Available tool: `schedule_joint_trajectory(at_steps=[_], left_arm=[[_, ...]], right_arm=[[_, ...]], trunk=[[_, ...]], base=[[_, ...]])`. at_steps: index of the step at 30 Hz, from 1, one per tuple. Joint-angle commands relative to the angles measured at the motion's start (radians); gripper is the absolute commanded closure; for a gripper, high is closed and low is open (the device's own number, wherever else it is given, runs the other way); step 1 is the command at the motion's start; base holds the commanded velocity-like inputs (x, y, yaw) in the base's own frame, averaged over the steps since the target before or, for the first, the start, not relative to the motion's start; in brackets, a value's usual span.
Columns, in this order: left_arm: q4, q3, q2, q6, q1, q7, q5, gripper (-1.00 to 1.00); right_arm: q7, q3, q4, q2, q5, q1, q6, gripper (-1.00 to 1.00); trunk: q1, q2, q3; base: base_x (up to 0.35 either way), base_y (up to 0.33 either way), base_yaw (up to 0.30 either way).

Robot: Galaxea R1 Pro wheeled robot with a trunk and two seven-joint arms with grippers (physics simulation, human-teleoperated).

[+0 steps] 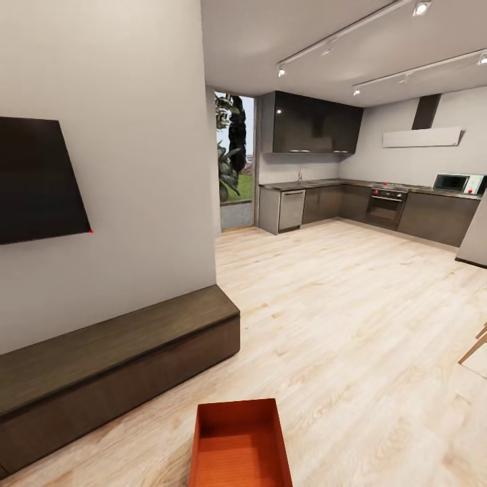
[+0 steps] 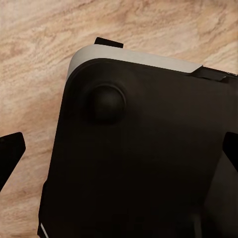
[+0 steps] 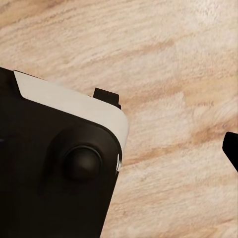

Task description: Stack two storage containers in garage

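Right now you face one container [image 1: 241, 445] on the wood floor [image 1: 352, 325] just beside the bench [image 1: 115, 358], kitchen [image 1: 365, 203] beyond. You can tell from either wrist view that the jaws stand open.

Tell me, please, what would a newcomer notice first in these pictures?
The orange-red storage container stands out first, open and empty on the light wood floor at the bottom of the head view. To its left runs a long dark bench, with a black screen on the wall above.
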Motion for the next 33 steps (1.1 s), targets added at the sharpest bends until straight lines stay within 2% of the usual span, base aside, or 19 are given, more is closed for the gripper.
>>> schedule_joint_trajectory(at_steps=[1, 12, 33], left_arm=[[0.0, 0.0, 0.0, -0.002, 0.0, 0.001, 0.005, -1.0], [0.0, 0.0, 0.0, -0.002, 0.0, 0.001, 0.004, -1.0], [0.0, 0.0, 0.0, -0.002, 0.0, 0.001, 0.004, -1.0]], right_arm=[[-0.001, 0.009, 0.002, 0.0, -0.008, -0.001, -0.005, -1.0], [-0.001, 0.008, 0.002, 0.002, -0.013, -0.001, -0.001, -1.0], [-0.001, 0.009, 0.002, 0.002, -0.007, -0.001, -0.003, -1.0]], trunk=[[0.0, 0.0, -0.001], [0.0, 0.0, -0.004], [0.0, 0.0, -0.036]], base=[[0.0, 0.0, 0.0], [0.0, 0.0, 0.0], [0.0, 0.0, 0.0]])
